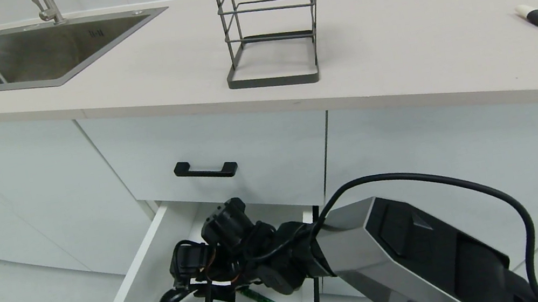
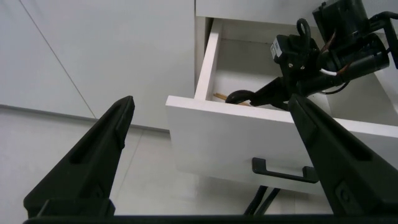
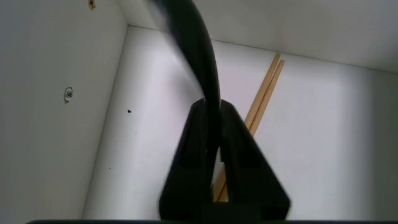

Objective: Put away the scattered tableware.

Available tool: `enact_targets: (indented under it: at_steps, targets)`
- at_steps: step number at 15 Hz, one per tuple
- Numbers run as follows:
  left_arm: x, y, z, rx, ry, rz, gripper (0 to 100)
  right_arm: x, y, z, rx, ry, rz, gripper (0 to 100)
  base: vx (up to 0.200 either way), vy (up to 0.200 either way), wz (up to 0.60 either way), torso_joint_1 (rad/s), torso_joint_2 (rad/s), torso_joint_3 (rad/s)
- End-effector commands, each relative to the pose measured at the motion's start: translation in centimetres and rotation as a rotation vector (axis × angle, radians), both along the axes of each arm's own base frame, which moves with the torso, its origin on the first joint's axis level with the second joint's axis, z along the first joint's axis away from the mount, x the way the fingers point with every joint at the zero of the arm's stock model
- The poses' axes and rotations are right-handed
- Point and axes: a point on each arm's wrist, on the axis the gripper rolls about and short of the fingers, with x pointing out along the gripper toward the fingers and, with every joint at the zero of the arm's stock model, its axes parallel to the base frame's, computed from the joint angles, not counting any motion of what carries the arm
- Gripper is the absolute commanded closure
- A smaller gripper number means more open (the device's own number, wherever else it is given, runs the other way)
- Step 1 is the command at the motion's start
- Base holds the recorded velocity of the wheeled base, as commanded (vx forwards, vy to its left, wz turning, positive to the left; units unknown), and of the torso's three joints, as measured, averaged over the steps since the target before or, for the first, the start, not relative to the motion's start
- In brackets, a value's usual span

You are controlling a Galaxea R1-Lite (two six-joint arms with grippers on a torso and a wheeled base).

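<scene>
The right arm wears an angular silver-grey shell with black panels; a thick black cable loops behind the black right claw, beside orange wires. The left claw has black, tapered fingers.

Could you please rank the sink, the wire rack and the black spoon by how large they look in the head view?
Sink
Wire rack
Black spoon, clearly smallest

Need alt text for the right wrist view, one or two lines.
The right gripper, shut on a black utensil, holds it inside a white drawer. A pair of wooden chopsticks lies on the drawer floor beneath it.
</scene>
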Motion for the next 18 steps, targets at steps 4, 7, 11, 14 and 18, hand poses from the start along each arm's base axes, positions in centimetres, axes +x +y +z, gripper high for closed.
enact_targets:
  at_steps: [4, 7, 11, 14, 18]
  targets:
    - [0.0, 0.0, 0.0, 0.0, 0.001, 0.0, 0, -0.2, -0.3, -0.3, -0.042, 0.029, 0.0, 0, 0.0, 0.0, 0.0, 0.0, 0.0, 0.0]
    - [0.0, 0.0, 0.0, 0.0, 0.001, 0.0, 0, -0.6, -0.2, 3.1, -0.015, 0.005, 0.005, 0, 0.0, 0.0, 0.0, 0.0, 0.0, 0.0]
    - [0.0, 0.0, 0.0, 0.0, 0.001, 0.0, 0, -2.8, -0.6, 8.2, 0.026, -0.026, 0.036, 0, 0.0, 0.0, 0.0, 0.0, 0.0, 0.0]
    - [0.0, 0.0, 0.0, 0.0, 0.001, 0.0, 0, -6.0, -2.6, 12.8, 0.082, -0.077, 0.056, 0, 0.0, 0.0, 0.0, 0.0, 0.0, 0.0]
    - [0.0, 0.0, 0.0, 0.0, -0.001, 0.0, 0, -10.5, -9.1, 15.3, 0.053, -0.121, -0.051, 0, 0.0, 0.0, 0.0, 0.0, 0.0, 0.0]
